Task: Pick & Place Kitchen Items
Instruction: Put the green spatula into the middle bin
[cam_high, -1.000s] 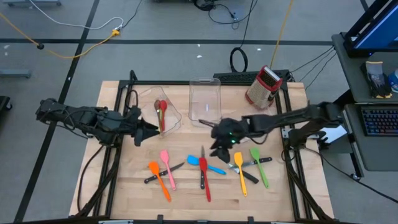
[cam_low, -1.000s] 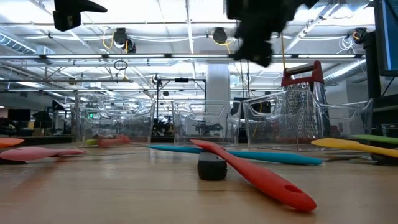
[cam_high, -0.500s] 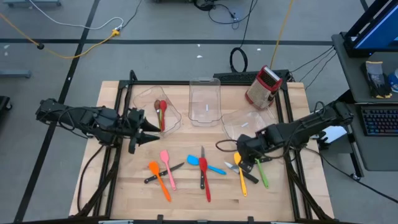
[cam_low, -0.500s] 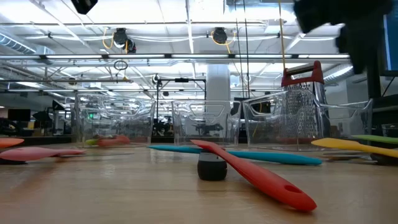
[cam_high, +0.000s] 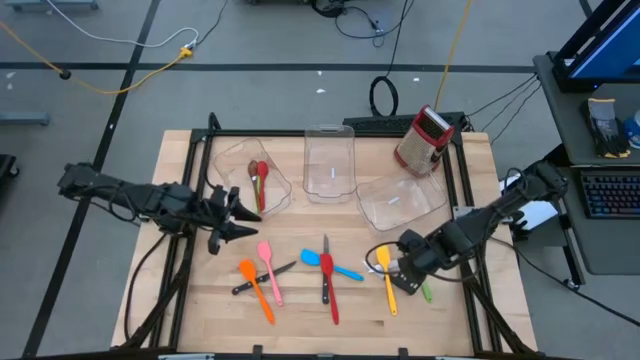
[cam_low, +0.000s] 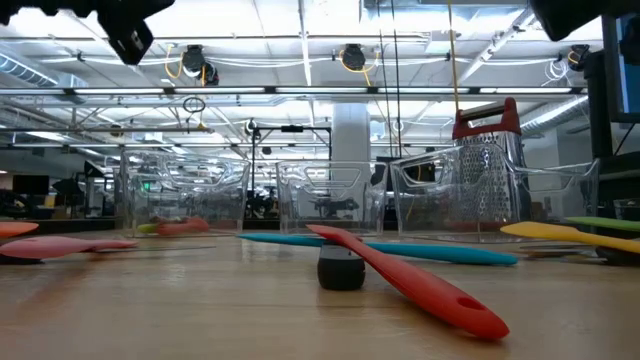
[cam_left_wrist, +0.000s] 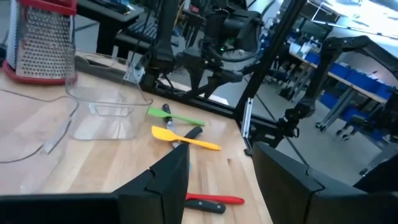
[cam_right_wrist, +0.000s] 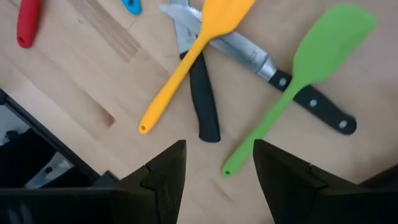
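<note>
The right gripper (cam_high: 408, 268) hangs with its fingers parted and nothing between them, directly over a small heap of utensils. Just ahead of the fingertips lie the green spatula (cam_right_wrist: 298, 81) and the yellow spatula (cam_right_wrist: 198, 55), each crossing a black-handled knife (cam_right_wrist: 202, 102). A clean pick probably means choosing whichever piece lies on top, squaring the jaws across its handle, and lowering straight so the knives beneath are not dragged.

Farther off, beyond the heap, stand three clear bins. The nearest bin (cam_high: 400, 200) and the middle bin (cam_high: 330, 165) look empty; the far bin (cam_high: 250, 180) holds a red spoon (cam_high: 262, 178) and a brown spoon (cam_high: 252, 176). The left gripper (cam_high: 232, 216) waits beside that far bin, also parted and empty-handed.
</note>
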